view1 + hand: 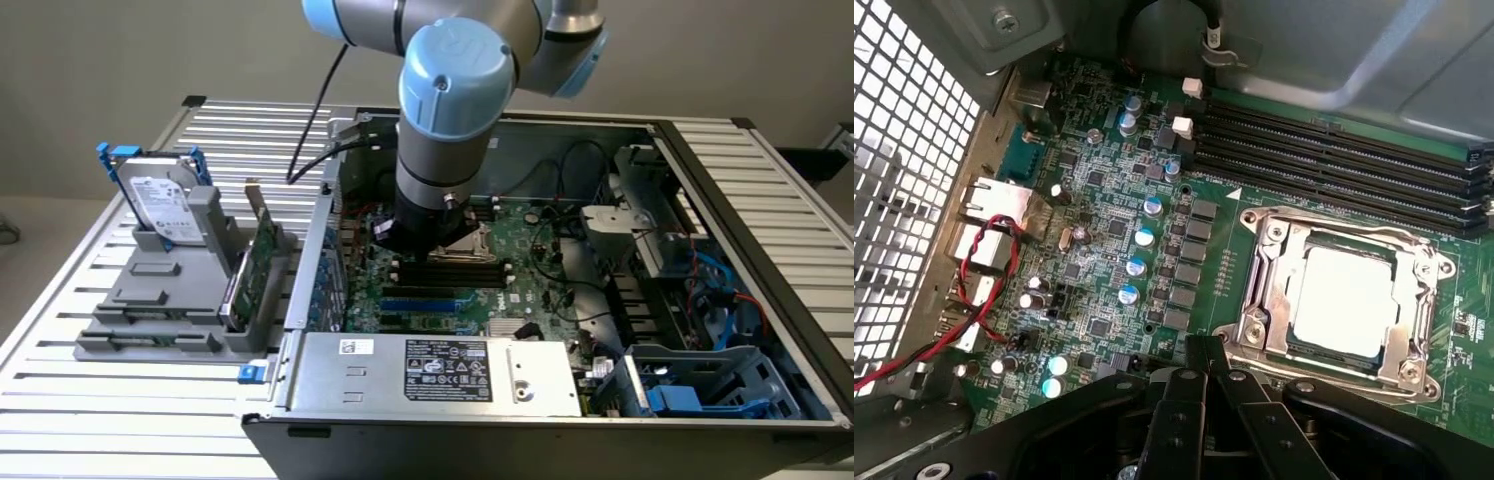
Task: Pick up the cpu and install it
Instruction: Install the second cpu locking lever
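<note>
Item, exterior view, from its left: hard drive (167,208) with blue bracket upright in a grey holder (160,310) on the slatted desk (80,300); open computer case (747,300) with green motherboard (521,290); arm reaching down into the case. Item, wrist view: hand (1204,355), fingers pressed together and empty, just beside the metal-framed socket (1344,300). The cpu (1344,300) sits flat inside that socket.

A hard drive (166,207) stands upright in a grey rack (167,300) — beside the open computer case (747,300).
</note>
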Controlling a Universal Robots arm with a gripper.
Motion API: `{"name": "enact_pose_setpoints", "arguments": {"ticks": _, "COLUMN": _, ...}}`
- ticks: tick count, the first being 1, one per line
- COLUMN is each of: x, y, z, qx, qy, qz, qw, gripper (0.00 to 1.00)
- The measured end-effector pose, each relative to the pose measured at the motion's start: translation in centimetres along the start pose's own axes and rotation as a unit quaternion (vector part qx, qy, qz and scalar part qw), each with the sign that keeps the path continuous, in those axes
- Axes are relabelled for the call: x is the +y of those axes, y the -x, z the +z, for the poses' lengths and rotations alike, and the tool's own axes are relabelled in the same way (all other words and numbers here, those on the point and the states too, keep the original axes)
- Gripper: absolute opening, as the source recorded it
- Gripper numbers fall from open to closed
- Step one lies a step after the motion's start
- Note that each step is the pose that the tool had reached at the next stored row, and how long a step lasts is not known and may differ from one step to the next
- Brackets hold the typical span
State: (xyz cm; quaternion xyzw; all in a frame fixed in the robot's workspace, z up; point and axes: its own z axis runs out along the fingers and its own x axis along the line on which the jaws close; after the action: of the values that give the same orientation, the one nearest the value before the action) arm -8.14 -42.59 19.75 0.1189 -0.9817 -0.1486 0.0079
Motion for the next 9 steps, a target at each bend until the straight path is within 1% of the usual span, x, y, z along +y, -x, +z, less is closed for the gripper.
{"name": "enact_pose_setpoints", "arguments": {"ticks": 4, "x": 0.13, "y": 0.03, "z": 0.14, "qx": 0.0017, "qy": 0.0003, "qz": -0.003, "qw": 1.0000, "gripper": 0.11}}
{"name": "enact_pose_setpoints", "arguments": {"ticks": 9, "x": 0.42, "y": 0.11, "z": 0.30, "qx": 0.0025, "qy": 0.0004, "qz": -0.005, "qw": 1.0000, "gripper": 0.11}}
